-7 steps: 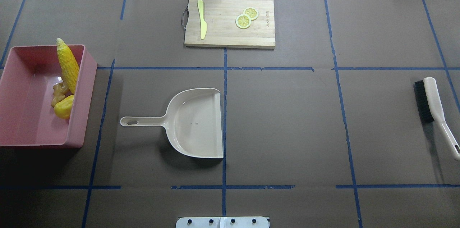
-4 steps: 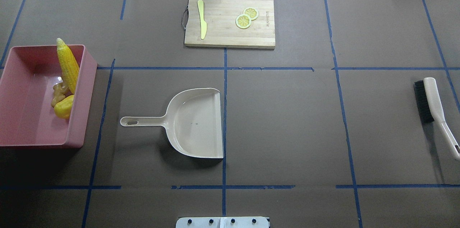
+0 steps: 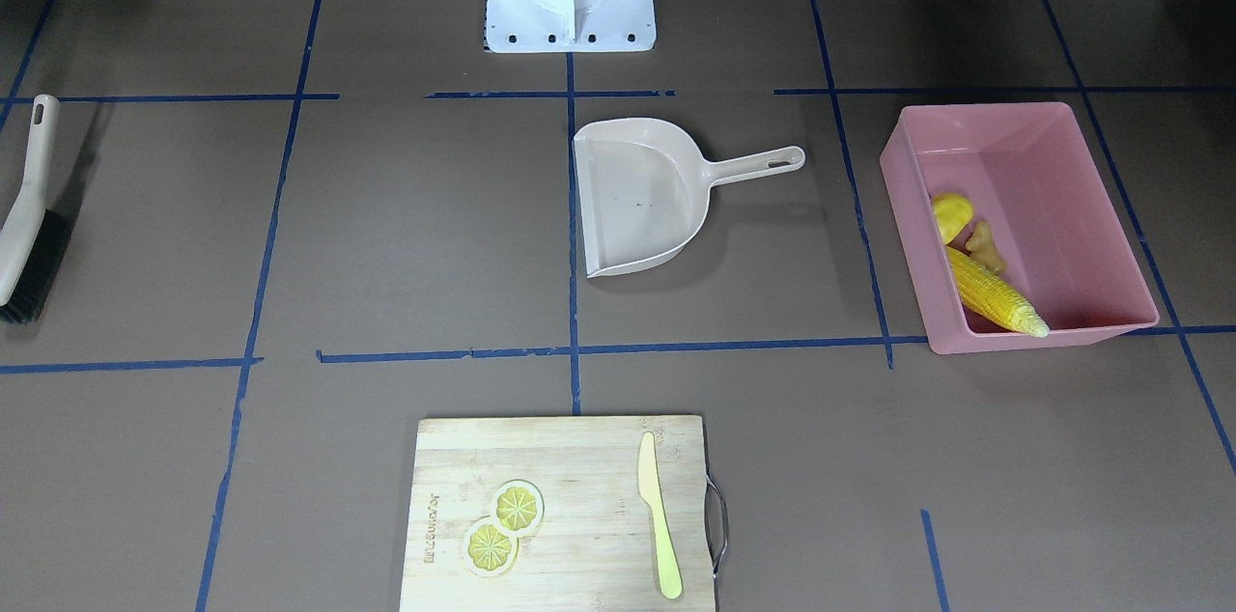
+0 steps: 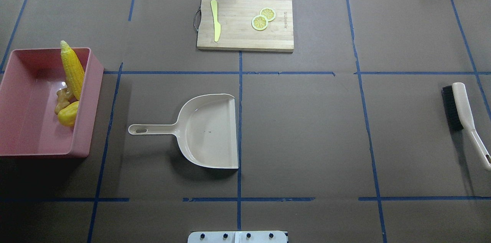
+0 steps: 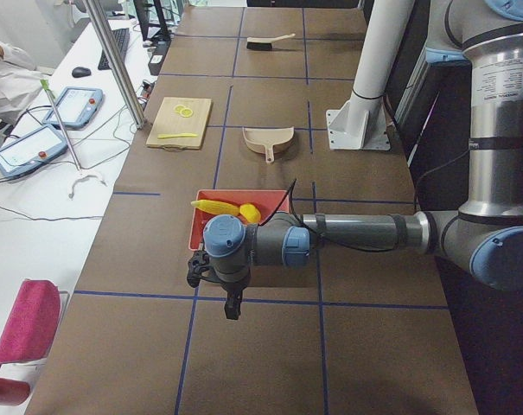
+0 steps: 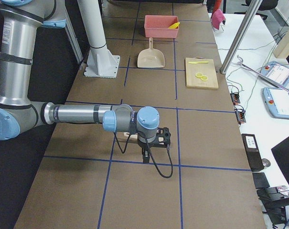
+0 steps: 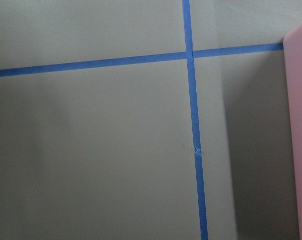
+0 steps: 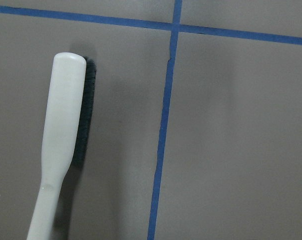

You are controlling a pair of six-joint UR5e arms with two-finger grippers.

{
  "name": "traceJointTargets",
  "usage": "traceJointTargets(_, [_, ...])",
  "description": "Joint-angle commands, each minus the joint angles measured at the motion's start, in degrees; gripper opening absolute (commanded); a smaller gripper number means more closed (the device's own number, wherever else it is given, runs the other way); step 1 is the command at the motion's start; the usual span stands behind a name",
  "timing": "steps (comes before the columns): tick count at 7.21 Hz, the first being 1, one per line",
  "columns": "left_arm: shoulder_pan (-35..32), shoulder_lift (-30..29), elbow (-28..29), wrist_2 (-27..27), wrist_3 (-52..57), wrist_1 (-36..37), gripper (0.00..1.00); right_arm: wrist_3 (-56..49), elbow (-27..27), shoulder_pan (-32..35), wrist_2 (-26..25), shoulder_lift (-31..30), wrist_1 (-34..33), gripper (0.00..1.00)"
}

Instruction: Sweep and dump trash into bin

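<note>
The pink bin [image 4: 92, 93] stands at the table's left end; it also shows in the front-facing view [image 3: 1043, 110]. Inside it the corn cob [image 4: 73, 70] leans on the right wall, beside the ginger root [image 4: 62, 101] and the lumpy yellow piece [image 4: 68, 114]. Neither gripper shows in the overhead or front-facing views. The left gripper [image 5: 232, 304] hangs over the table just outside the bin's end. The right gripper [image 6: 145, 156] hangs over the table just beyond the brush [image 8: 63, 140]. I cannot tell whether either is open or shut.
The empty beige dustpan [image 4: 209, 132] lies mid-table, handle toward the bin. The brush [image 4: 460, 107] lies at the right end. A wooden cutting board [image 4: 245, 20] at the far edge holds a pale knife [image 4: 216, 20] and lemon slices [image 4: 262, 18].
</note>
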Motion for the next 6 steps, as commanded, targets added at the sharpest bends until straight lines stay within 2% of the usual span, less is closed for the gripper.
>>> traceJointTargets(1, [0.0, 0.0, 0.1, 0.0, 0.0, 0.1, 1.0, 1.7, 0.0, -1.7, 0.0, 0.1, 2.3, 1.0])
traceJointTargets(3, [0.0, 0.0, 0.3, 0.0, 0.0, 0.1, 1.0, 7.2, 0.0, -3.9, -0.2, 0.1, 6.4, 1.0])
traceJointTargets(6, [0.1, 0.0, 0.3, 0.0, 0.0, 0.1, 1.0, 7.5, 0.0, -4.7, -0.3, 0.0, 6.8, 1.0])
